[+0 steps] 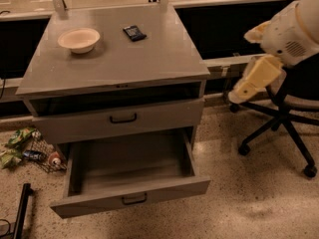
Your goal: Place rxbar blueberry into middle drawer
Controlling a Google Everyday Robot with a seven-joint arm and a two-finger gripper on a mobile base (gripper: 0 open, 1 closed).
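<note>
The rxbar blueberry (134,32), a small dark flat bar, lies on the grey cabinet top (129,63) near its back edge, to the right of a cream bowl (79,39). The middle drawer (130,199) is pulled wide open at the bottom of the cabinet, and its inside shows nothing in it. The handled drawer front above it (122,118) is closed. My gripper is in view. The white arm and its cream gripper show at the right, higher than the cabinet top and apart from it.
A black office chair (279,118) stands on the speckled floor right of the cabinet, behind the arm. Wrappers and litter (25,148) lie on the floor at the left. A black bar (22,208) lies at the lower left.
</note>
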